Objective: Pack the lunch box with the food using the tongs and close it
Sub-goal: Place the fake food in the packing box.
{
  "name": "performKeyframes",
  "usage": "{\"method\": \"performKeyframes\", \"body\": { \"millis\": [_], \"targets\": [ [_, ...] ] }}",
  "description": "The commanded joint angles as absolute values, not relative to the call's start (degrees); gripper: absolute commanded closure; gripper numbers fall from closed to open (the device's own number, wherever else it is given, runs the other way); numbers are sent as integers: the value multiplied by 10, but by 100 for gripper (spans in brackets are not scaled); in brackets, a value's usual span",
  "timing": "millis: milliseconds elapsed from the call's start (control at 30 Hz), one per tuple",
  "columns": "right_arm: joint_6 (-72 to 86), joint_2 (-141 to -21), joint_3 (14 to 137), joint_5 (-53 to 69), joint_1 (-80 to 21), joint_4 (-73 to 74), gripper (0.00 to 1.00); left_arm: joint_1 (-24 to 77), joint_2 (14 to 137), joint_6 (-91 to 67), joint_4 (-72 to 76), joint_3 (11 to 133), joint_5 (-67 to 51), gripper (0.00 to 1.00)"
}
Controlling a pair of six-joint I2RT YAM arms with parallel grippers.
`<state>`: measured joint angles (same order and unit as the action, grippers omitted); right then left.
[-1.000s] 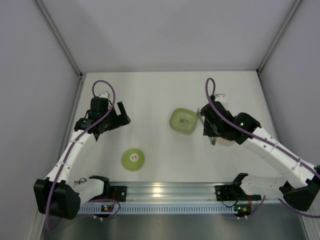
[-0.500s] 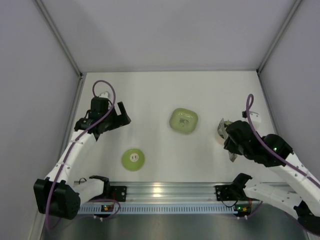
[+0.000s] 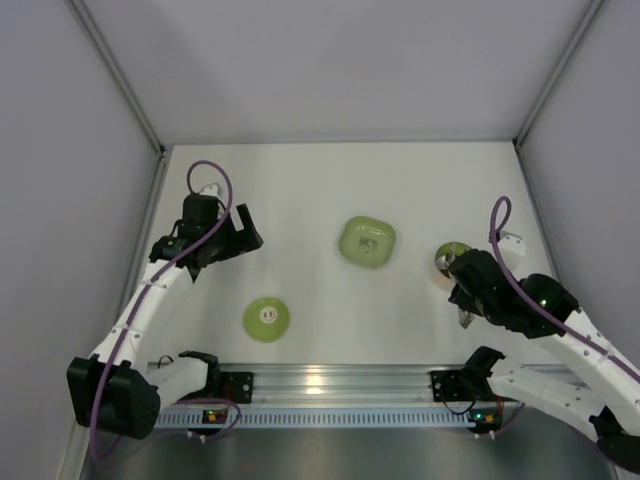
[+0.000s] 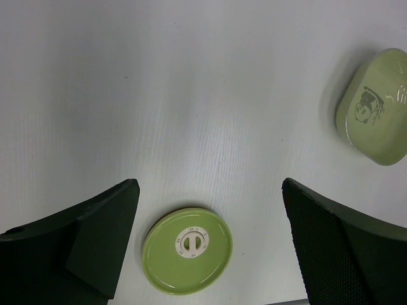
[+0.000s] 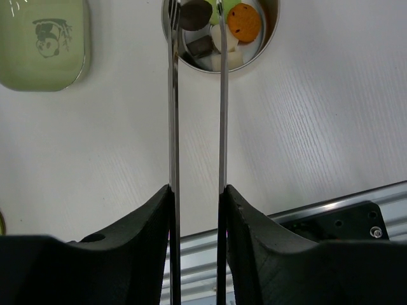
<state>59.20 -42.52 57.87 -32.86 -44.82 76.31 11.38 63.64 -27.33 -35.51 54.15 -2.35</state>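
Note:
The lunch box (image 5: pixel 270 35) is a small steel-lined tub at the top of the right wrist view, and shows beside my right arm in the top view (image 3: pixel 447 258). Inside it lie food pieces: an orange chunk (image 5: pixel 244 21), a dark brown one (image 5: pixel 202 46) and a whitish one (image 5: pixel 230 56). My right gripper (image 5: pixel 196 190) (image 3: pixel 463 292) is shut on the tongs (image 5: pixel 173 114). Their tips reach over the tub with a dark brown chunk (image 5: pixel 194 13) between them. The round green lid (image 3: pixel 266 319) (image 4: pixel 187 250) lies flat below my open left gripper (image 4: pixel 208 187) (image 3: pixel 248 230).
A light-green rounded-square dish (image 3: pixel 366 241) (image 4: pixel 375 108) (image 5: pixel 43 44) with a panda print sits mid-table, left of the tub. The metal rail (image 3: pixel 330 380) runs along the near edge. Grey walls close in the table on three sides.
My right arm has pulled back from beside the green dish toward the near right, uncovering the tub, and the tongs' arms have spread slightly. The left arm has not moved.

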Motion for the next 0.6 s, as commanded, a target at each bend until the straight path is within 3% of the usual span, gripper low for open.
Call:
{"method": "performKeyframes", "body": {
  "millis": [0, 567],
  "targets": [
    [611, -427, 574, -356, -441, 861, 63, 117, 640, -273, -323, 541, -29, 1],
    [589, -443, 594, -366, -442, 843, 59, 118, 640, -272, -325, 541, -25, 1]
  ]
}}
